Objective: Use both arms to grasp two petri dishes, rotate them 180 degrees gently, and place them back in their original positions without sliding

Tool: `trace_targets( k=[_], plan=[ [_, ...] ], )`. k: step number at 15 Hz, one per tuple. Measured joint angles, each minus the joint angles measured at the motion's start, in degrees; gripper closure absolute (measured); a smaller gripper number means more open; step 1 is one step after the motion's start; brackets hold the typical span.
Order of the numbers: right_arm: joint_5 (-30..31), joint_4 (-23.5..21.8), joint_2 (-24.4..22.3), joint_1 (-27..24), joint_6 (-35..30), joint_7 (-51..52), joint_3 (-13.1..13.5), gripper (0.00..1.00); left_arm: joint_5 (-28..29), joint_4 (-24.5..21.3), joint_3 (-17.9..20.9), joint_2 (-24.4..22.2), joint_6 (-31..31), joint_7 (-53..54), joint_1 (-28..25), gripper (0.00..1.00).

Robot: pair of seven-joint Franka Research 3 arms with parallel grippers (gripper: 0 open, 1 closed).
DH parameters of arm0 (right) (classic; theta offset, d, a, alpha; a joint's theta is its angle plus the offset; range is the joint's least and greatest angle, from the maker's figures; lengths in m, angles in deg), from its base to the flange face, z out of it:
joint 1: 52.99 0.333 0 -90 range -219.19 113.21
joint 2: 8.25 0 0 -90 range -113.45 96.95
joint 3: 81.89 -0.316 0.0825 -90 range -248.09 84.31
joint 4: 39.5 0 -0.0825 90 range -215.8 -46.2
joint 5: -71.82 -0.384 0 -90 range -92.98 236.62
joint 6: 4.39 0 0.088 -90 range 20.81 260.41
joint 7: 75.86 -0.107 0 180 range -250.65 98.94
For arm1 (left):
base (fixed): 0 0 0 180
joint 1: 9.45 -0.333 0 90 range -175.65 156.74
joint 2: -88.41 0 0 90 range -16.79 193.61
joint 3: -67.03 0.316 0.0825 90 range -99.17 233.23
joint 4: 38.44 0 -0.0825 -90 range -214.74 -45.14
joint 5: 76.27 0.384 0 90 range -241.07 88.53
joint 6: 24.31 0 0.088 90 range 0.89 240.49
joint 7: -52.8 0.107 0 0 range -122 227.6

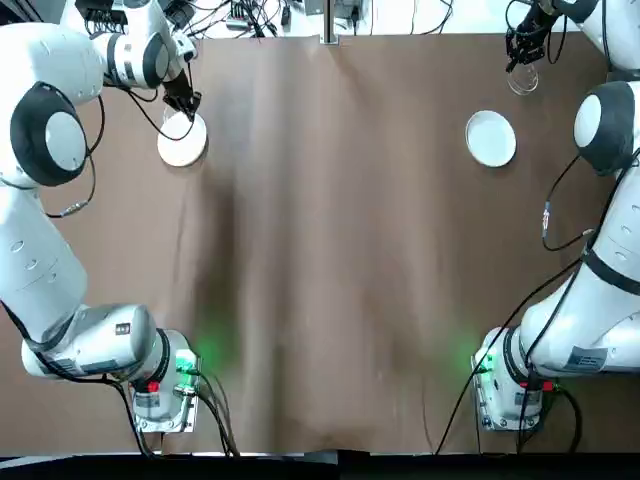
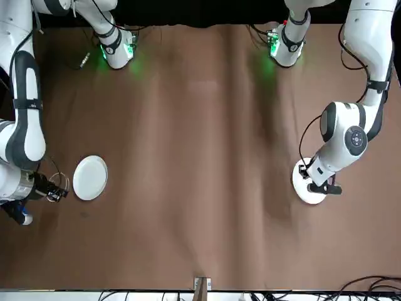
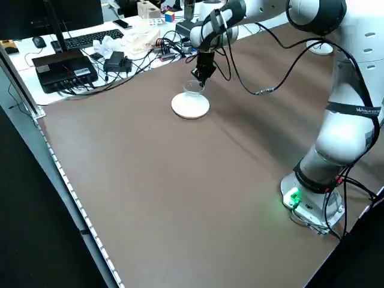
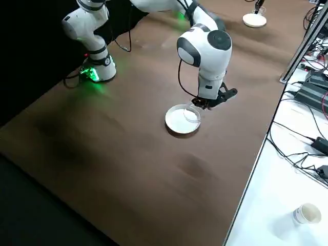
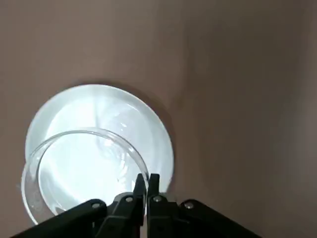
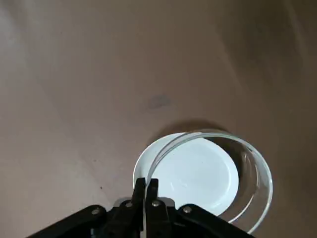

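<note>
The left gripper [image 5: 147, 175] has its fingers clamped on the rim of a clear petri dish [image 5: 89, 166]. The right gripper [image 6: 147, 180] likewise pinches the wall of the other clear petri dish [image 6: 213, 173] between its fingers. Each dish reaches outward from its fingertips, held raised off the table; which way its open side faces cannot be told.

Just below the left gripper, a round white plate [image 5: 106, 109] lies on the brown-covered table [image 1: 330, 250], partly behind the held dish in the left wrist view. Near and below the right gripper is the second white plate [image 1: 490, 139], partly overlapped by its dish in the right wrist view.

Well apart from both grippers, past the table's far edge, a white desk [image 4: 266, 210] carries tangled black cables [image 3: 171, 47]. A keyboard [image 3: 93, 39] sits farther beyond the left gripper, and a white cup [image 4: 307, 213] stands on the desk beyond the right one.
</note>
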Motion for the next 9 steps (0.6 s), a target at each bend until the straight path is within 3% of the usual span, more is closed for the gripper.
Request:
trace_targets(
  k=[4, 9],
  plan=[
    [0.0, 0.1, 0.0, 0.1, -3.7, 4.8, -0.1, 0.97, 0.0, 3.2, 0.0, 2.7, 0.0, -23.0, 1.0, 0.96],
    [0.0, 0.0, 0.1, 1.4, -8.5, 15.1, -0.4, 0.97, -0.1, 5.2, 0.6, 5.6, 0.0, -42.0, -1.4, 0.95]
  ],
)
